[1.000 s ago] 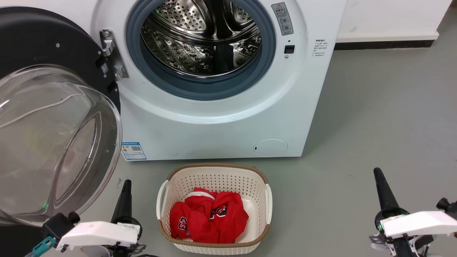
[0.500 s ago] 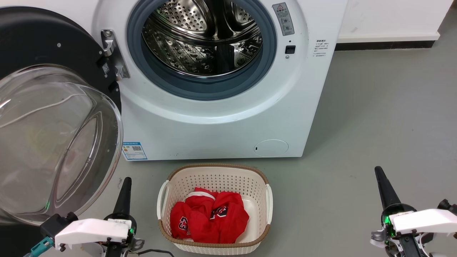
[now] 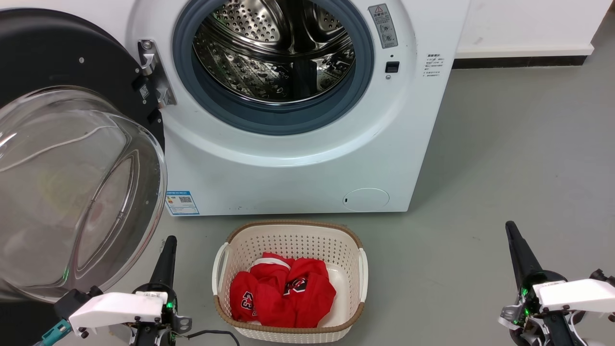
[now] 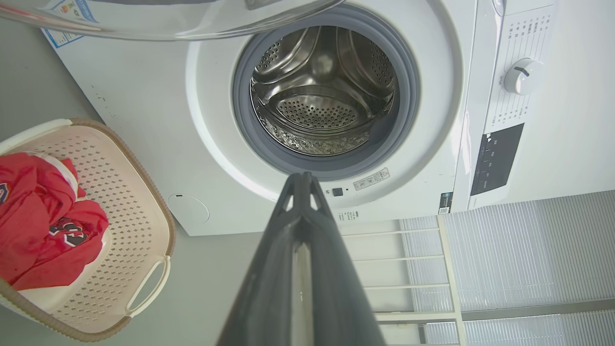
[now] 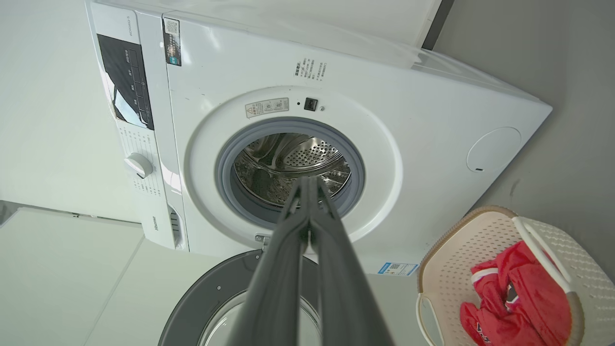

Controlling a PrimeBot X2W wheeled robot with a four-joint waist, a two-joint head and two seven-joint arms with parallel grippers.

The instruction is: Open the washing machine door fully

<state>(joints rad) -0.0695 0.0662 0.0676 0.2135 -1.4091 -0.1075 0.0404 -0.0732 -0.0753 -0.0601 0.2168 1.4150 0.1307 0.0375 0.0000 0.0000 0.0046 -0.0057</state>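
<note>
Head view: left tool (image 3: 169, 240), right tool (image 3: 510, 226) point upward, closed.

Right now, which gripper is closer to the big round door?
Left. The left gripper sits just beside the lower edge of the washing machine door; the right gripper is far off, beyond the basket.
</note>
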